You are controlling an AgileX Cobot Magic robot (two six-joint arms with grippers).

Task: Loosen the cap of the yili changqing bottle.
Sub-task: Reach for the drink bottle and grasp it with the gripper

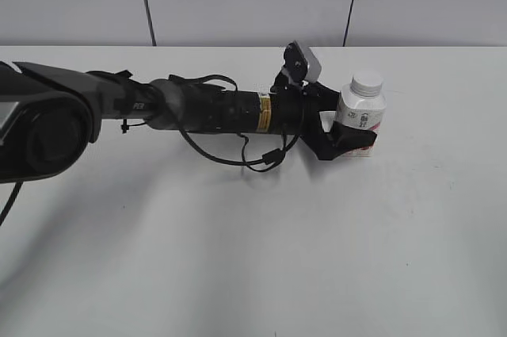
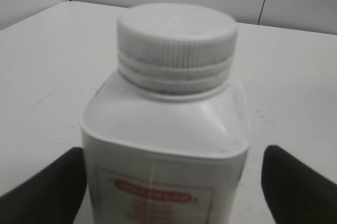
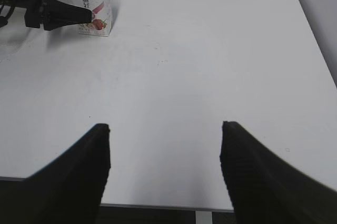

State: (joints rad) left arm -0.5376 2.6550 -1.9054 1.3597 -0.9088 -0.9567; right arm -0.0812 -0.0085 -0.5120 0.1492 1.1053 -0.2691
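Note:
The yili changqing bottle (image 1: 360, 115) stands upright on the white table, right of centre, with its white ribbed cap (image 1: 367, 83) screwed on. My left gripper (image 1: 356, 140) reaches in from the left, its black fingers on either side of the bottle's lower body. In the left wrist view the cap (image 2: 176, 42) and bottle (image 2: 166, 145) fill the frame. There the left gripper (image 2: 174, 192) has its left finger against the bottle and a small gap at its right finger. My right gripper (image 3: 166, 145) is open and empty, far from the bottle (image 3: 95, 10).
The white table (image 1: 238, 258) runs to a grey panelled wall behind. The left arm (image 1: 206, 107) and its cables lie across the table's left half. The right gripper hangs over the table's near edge (image 3: 158, 206).

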